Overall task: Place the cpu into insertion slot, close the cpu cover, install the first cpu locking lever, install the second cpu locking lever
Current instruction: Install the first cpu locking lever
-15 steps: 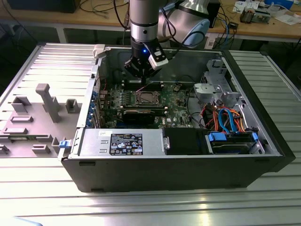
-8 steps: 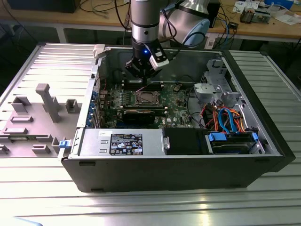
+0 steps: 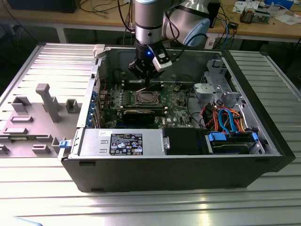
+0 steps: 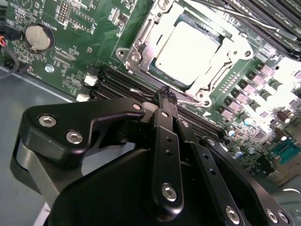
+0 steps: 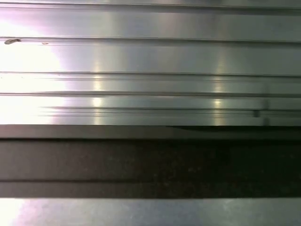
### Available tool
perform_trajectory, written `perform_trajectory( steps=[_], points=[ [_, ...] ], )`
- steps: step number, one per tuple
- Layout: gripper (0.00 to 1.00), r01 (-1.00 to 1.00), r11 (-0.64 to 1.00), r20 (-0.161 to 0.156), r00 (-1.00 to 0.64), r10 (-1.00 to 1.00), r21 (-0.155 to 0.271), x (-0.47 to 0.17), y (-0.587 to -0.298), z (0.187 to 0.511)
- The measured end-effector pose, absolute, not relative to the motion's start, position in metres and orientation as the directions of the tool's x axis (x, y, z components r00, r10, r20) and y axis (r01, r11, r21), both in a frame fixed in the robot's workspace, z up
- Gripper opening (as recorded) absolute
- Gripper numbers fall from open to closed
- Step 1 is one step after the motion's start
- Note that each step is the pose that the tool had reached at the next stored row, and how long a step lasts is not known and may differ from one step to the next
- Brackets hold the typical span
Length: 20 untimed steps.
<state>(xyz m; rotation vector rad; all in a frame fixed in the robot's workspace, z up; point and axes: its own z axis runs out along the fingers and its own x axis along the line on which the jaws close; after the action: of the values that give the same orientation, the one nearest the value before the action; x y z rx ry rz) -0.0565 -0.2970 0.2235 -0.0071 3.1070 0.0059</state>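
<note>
One gripper [image 4: 165, 94], fingers together and empty, beside cpu cover [image 4: 141, 40] (closed over cpu [image 4: 188, 49]); no legible print.

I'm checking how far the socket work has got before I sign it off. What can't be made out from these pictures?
- Insertion slot: too small in the exterior view to judge.
- Claw tips: shut together near the socket edge; contact there is unclear.
</note>
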Motion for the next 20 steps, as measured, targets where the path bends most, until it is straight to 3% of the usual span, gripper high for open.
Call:
perform_trajectory(
  steps=[20],
  points=[
    [0.11, 0.001, 1.000, -0.035, -0.999, 0.001, -0.003, -0.043, -0.294, 0.213]
  ],
)
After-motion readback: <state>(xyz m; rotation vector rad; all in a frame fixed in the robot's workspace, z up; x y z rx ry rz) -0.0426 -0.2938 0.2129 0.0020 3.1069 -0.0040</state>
